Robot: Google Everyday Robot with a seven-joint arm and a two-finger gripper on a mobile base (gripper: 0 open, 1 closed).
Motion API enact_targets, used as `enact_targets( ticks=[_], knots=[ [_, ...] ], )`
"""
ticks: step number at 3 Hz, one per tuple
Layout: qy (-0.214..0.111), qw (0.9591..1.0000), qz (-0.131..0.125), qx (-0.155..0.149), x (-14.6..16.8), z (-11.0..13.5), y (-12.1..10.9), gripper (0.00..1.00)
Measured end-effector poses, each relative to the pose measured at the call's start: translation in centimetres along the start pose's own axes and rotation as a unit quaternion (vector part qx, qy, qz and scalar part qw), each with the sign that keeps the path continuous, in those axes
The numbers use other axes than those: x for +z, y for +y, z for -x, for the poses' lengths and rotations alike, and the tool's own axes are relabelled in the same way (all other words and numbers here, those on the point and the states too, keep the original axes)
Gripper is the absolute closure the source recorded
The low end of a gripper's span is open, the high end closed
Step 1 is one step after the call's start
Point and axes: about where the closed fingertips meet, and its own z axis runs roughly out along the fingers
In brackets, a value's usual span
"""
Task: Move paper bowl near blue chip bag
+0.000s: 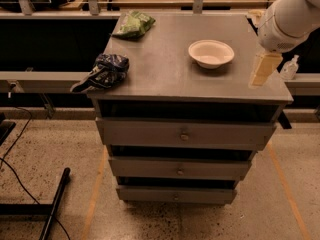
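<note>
Off-white paper bowl (211,53) near, not touching, gripper (262,69) over cabinet (165,71) edge.

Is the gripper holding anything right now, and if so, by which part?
Nothing. The gripper hangs over the right edge of the cabinet, apart from the bowl.

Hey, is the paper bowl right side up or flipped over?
Right side up: the paper bowl shows its open, empty hollow, sitting on the cabinet top. The hand hovers beside it, not touching.
</note>
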Motion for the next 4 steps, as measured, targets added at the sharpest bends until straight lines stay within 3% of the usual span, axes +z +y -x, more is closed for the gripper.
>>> enact_targets(
  ticks=[1,2,4],
  knots=[
    [-0.001,0.9993,-0.001,0.037,0.2,0.1,-0.6,0.0],
    [-0.007,0.9995,0.0,0.031,1.6,0.1,-0.6,0.0],
    [-0.057,0.998,-0.022,-0.013,6.5,-0.1,-0.7,0.0]
  ],
)
